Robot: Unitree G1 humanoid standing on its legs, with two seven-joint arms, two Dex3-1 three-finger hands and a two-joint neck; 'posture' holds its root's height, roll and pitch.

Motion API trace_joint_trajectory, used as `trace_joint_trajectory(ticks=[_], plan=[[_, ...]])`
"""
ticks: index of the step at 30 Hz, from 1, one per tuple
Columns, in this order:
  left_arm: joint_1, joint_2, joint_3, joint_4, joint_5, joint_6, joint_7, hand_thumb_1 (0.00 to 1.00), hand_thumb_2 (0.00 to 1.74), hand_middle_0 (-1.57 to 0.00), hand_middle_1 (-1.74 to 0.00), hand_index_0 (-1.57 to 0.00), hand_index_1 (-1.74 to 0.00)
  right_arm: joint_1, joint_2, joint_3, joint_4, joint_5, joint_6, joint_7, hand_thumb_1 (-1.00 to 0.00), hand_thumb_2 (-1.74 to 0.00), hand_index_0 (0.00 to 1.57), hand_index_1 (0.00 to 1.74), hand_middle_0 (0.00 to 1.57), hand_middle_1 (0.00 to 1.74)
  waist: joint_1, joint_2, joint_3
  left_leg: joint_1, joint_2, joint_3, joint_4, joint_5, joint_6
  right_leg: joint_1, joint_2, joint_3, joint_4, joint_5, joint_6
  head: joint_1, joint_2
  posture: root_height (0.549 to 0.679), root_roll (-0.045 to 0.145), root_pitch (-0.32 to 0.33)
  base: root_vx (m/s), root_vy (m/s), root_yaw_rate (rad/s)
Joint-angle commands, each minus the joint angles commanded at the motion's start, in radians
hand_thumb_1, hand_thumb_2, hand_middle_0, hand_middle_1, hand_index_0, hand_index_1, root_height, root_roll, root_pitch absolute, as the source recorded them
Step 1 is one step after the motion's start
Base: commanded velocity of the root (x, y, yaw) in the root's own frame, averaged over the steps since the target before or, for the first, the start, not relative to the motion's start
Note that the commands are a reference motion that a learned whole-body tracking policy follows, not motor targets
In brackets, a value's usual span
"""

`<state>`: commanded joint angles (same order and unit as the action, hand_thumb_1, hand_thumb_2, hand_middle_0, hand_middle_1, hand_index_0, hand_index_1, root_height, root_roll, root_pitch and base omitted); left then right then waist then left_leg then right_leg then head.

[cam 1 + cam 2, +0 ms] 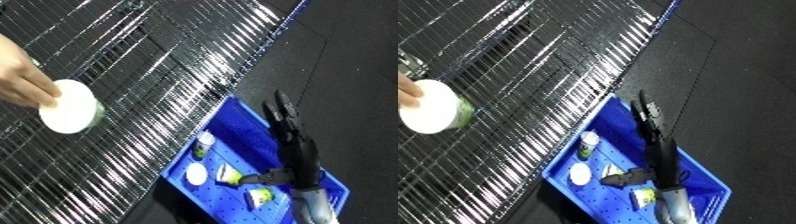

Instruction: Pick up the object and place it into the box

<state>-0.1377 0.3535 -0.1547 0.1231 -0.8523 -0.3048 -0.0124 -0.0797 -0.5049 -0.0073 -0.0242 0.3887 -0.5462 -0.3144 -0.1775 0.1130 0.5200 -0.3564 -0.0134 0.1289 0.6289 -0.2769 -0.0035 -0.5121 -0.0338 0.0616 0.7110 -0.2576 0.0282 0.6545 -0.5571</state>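
Left eye view: your right robot hand [291, 135] hangs over the blue bin [238, 117] with fingers straight, holding nothing. A person's hand [22, 75] sets a white-lidded green jar [71, 106] on the wire shelf [169, 55], well apart from you. Right eye view: the bin already holds several small containers [587, 142]; the left robot hand shows in neither view. Risks: reach now and you could hit the person's hand, and the jar may roll or tip on the wires.

Wire mesh shelf [151, 75], dark floor [355, 75], person's hand [22, 75]
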Motion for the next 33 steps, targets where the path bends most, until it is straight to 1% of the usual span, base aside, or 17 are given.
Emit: trace_joint_trajectory(ticks=[5, 9, 12, 15, 19, 22, 29, 31, 33], plan=[[-0.007, 0.001, -0.004, 0.003, 0.001, 0.011, 0.007, 1.00, 1.74, -1.57, -1.74, -1.57, -1.74, -0.044, -0.016, 0.026, -0.039, -0.026, 0.075, 0.059, 0.00, 0.00, 0.00, 0.00, 0.00, 0.00, 0.024, -0.011, 0.000, -0.003, -0.001, -0.014, 0.000, 0.002, -0.0006, 0.009, -0.0030, -0.011, 0.004, -0.002, -0.0014, -0.071, -0.015, 0.645, 0.108, 0.054, 0.010, -0.021, 0.105], [-0.015, 0.006, 0.000, 0.013, 0.003, 0.024, 0.009, 1.00, 1.74, -1.57, -1.74, -1.57, -1.74, -0.082, -0.022, 0.053, -0.062, -0.038, 0.134, 0.103, 0.00, 0.00, 0.00, 0.00, 0.00, 0.00, 0.048, -0.026, 0.000, -0.009, -0.001, -0.029, 0.011, -0.003, 0.0007, 0.016, -0.0058, -0.023, 0.018, -0.007, -0.0029, -0.132, -0.026, 0.644, 0.102, 0.044, 0.024, -0.040, 0.107], [-0.022, 0.010, 0.006, 0.026, 0.008, 0.030, 0.008, 1.00, 1.74, -1.57, -1.74, -1.57, -1.74, -0.110, -0.017, 0.075, -0.071, -0.043, 0.170, 0.133, 0.00, 0.00, 0.00, 0.00, 0.00, 0.00, 0.069, -0.041, 0.000, -0.015, -0.002, -0.045, 0.022, -0.009, 0.0025, 0.024, -0.0084, -0.033, 0.033, -0.013, -0.0038, -0.190, -0.031, 0.643, 0.097, 0.035, 0.037, -0.061, 0.123], [-0.028, 0.018, 0.013, 0.038, 0.016, 0.039, 0.005, 1.00, 1.74, -1.57, -1.74, -1.57, -1.74, -0.130, -0.006, 0.099, -0.076, -0.053, 0.198, 0.150, 0.00, 0.00, 0.00, 0.00, 0.00, 0.00, 0.093, -0.058, 0.000, -0.020, -0.004, -0.063, 0.033, -0.013, 0.0051, 0.032, -0.0107, -0.044, 0.047, -0.016, -0.0020, -0.242, -0.036, 0.642, 0.089, 0.026, 0.044, -0.097, 0.151], [-0.033, 0.029, 0.023, 0.046, 0.034, 0.062, -0.002, 1.00, 1.74, -1.57, -1.74, -1.57, -1.74, -0.144, 0.009, 0.121, -0.075, -0.060, 0.223, 0.166, 0.00, 0.00, 0.00, 0.00, 0.00, 0.00, 0.122, -0.079, -0.003, -0.031, -0.008, -0.084, 0.043, -0.009, 0.0076, 0.037, -0.0107, -0.059, 0.058, -0.014, 0.0026, -0.303, -0.037, 0.641, 0.079, 0.019, 0.052, -0.089, 0.143], [-0.037, 0.037, 0.027, 0.051, 0.045, 0.076, -0.007, 1.00, 1.74, -1.57, -1.74, -1.57, -1.74, -0.160, 0.019, 0.132, -0.066, -0.064, 0.235, 0.179, 0.00, 0.00, 0.00, 0.00, 0.00, 0.00, 0.140, -0.088, -0.004, -0.040, -0.011, -0.096, 0.050, -0.004, 0.0088, 0.034, -0.0091, -0.070, 0.067, -0.013, 0.0061, -0.342, -0.038, 0.640, 0.072, 0.016, 0.047, -0.059, 0.151], [-0.055, 0.052, 0.027, 0.057, 0.056, 0.103, -0.013, 1.00, 1.74, -1.57, -1.74, -1.57, -1.74, -0.214, 0.041, 0.152, -0.027, -0.066, 0.258, 0.201, 0.00, 0.00, 0.00, 0.00, 0.00, 0.00, 0.170, -0.094, 0.000, -0.063, -0.019, -0.118, 0.062, 0.006, 0.0122, 0.018, -0.0067, -0.085, 0.092, -0.014, 0.0123, -0.387, -0.035, 0.635, 0.060, 0.014, 0.045, -0.038, 0.175], [-0.058, 0.055, 0.025, 0.059, 0.058, 0.109, -0.016, 1.00, 1.74, -1.57, -1.74, -1.57, -1.74, -0.228, 0.046, 0.157, -0.014, -0.067, 0.263, 0.200, 0.00, 0.00, 0.00, 0.00, 0.00, 0.00, 0.176, -0.094, 0.000, -0.068, -0.022, -0.121, 0.062, 0.008, 0.0128, 0.013, -0.0074, -0.088, 0.097, -0.013, 0.0139, -0.389, -0.035, 0.635, 0.057, 0.015, 0.038, -0.020, 0.145], [-0.059, 0.057, 0.023, 0.060, 0.061, 0.116, -0.020, 1.00, 1.74, -1.57, -1.74, -1.57, -1.74, -0.241, 0.050, 0.161, 0.000, -0.068, 0.267, 0.198, 0.00, 0.00, 0.00, 0.00, 0.00, 0.00, 0.183, -0.094, 0.000, -0.073, -0.024, -0.123, 0.063, 0.010, 0.0134, 0.008, -0.0098, -0.092, 0.101, -0.013, 0.0154, -0.397, -0.023, 0.634, 0.055, 0.015, 0.052, -0.015, 0.139]])
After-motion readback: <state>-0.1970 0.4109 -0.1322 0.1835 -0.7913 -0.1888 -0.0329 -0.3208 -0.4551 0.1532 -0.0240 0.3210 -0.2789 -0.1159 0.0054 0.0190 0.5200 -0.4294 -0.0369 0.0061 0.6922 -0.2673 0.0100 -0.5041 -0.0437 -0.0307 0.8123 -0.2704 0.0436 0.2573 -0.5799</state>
